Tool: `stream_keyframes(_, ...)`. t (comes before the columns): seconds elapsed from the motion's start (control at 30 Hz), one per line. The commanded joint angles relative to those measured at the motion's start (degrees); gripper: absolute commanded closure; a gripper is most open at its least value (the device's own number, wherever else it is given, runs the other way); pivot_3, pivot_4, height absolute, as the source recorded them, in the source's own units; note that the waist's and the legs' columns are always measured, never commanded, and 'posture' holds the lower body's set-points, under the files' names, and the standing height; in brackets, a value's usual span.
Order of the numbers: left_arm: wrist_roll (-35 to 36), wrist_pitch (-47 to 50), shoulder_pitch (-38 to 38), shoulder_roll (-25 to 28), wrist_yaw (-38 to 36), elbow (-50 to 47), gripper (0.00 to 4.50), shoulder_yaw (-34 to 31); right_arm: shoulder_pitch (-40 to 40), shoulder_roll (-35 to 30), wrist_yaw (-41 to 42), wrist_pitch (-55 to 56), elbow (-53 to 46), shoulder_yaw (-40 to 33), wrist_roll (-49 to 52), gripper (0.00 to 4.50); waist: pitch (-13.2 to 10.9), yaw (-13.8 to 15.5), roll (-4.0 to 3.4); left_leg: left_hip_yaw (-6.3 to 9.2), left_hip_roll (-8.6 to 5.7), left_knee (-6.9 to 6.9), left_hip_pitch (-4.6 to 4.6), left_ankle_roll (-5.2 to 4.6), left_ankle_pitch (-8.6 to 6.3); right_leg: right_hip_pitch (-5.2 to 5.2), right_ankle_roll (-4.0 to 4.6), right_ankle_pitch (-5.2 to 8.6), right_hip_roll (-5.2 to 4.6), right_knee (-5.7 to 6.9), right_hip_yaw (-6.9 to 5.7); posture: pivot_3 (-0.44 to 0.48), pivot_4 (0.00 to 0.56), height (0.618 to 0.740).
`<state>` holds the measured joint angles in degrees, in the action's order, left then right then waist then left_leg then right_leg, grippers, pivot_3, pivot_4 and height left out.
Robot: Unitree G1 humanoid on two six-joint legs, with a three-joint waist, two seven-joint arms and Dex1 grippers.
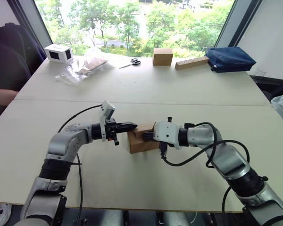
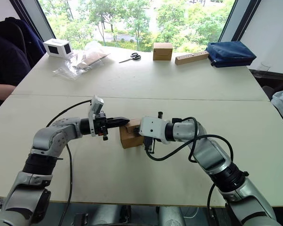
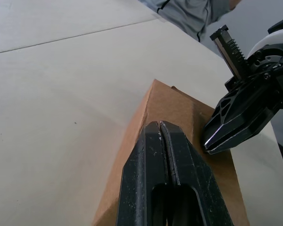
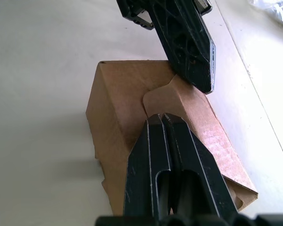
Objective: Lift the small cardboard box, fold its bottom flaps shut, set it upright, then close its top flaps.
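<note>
Box position: the small cardboard box (image 1: pixel 142 139) is resting on the desk (image 1: pixel 146 84), toward the middle of the near edge, between the two hands.
Left hand: the left hand (image 1: pixel 130 126) is being held with its fingers pressed together and nothing between them; its tip is being laid against the upper edge of the box.
Right hand: the right hand (image 4: pixel 166 123) is likewise being kept fully closed and empty, its tip pressing on the top flaps (image 4: pixel 172 101), where a rounded tab can be seen.
Step judged: the top flaps are being pushed down by both fingertips, so the task appears to be near its end.
Risk, sliding: the box is being held by nothing, so an uneven push from either side could send it skidding over the smooth desk or tipping it.
Risk, spring-back: corrugated flaps are stiff at the hinge, and the tab may pop up again if pressure is being released before it is tucked.
Risk, crushing: the thin board could be dented, since force is being concentrated on narrow hard fingertips.
Risk, collision: the two hands are working very close together and could knock each other.
Materials: the box is plain brown corrugated board, matte and faintly ribbed, with sharp folded edges; the desk is pale and smooth; the fingers are hard black plastic, tapered.
</note>
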<state>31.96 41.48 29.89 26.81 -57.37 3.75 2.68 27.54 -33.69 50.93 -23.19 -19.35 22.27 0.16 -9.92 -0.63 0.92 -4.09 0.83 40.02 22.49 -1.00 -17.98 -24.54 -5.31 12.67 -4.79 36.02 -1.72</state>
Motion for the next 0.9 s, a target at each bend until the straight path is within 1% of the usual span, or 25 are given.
stream_keyframes(0.03, 0.1, 1.7, 0.0, 0.1, 0.5, -2.3, 4.49, 1.0, 1.2, 0.8, -1.0, 0.0, 1.5, 1.1, -2.3, 4.50, 0.0, 0.0, 0.00, 0.00, 0.00, 0.00, 0.00, 0.00, 0.00, 0.00, 0.00, 0.00, 0.00, 0.00, 0.00, 0.000, 0.150, 0.740)
stream_keyframes(0.23, 0.6, 3.7, 0.4, -0.3, 1.8, -4.1, 4.49, 0.7, 3.0, 1.4, -1.7, -1.0, 3.0, 2.1, -5.0, 4.50, 0.0, 0.0, 0.00, 0.00, 0.01, 0.00, -0.02, 0.00, 0.00, 0.00, 0.00, 0.00, 0.01, 0.01, 0.00, 0.000, 0.150, 0.740)
stream_keyframes(0.5, 2.3, 5.7, 1.1, -1.3, 4.1, -4.5, 4.49, -1.2, 3.2, 0.8, -0.8, -0.5, 2.7, 2.1, -5.5, 4.50, 0.0, 0.0, 0.00, 0.00, 0.00, 0.00, -0.02, 0.00, 0.00, 0.02, 0.01, 0.00, -0.01, 0.00, 0.00, 0.000, 0.150, 0.740)
stream_keyframes(0.6, 3.6, 6.6, 2.3, -1.8, 5.5, -4.0, 4.49, -3.2, 2.1, 0.0, 1.4, -0.9, 0.4, 1.3, -3.3, 4.50, 0.0, 0.0, 0.00, 0.00, 0.00, 0.00, -0.02, 0.00, 0.00, 0.03, 0.01, 0.00, -0.02, 0.00, 0.00, 0.000, 0.150, 0.740)
stream_keyframes(0.77, 2.4, 5.1, 4.1, -0.8, 5.3, -1.4, 4.49, -4.0, 0.8, -0.8, 3.3, -2.0, -3.5, -0.8, -0.2, 4.50, 0.0, 0.0, 0.00, 0.01, 0.00, -0.01, -0.01, 0.00, 0.00, 0.03, 0.00, 0.00, -0.01, -0.01, 0.00, 0.000, 0.150, 0.740)
stream_keyframes(0.9, 0.0, 2.7, 3.8, 1.3, 3.8, -0.4, 4.49, -2.0, 0.3, -2.1, 4.3, -2.1, -6.0, -1.7, 1.0, 4.50, 0.0, 0.0, 0.02, 0.01, 0.00, -0.03, -0.01, 0.00, 0.00, 0.02, 0.01, 0.01, 0.00, -0.04, -0.01, 0.000, 0.150, 0.740)
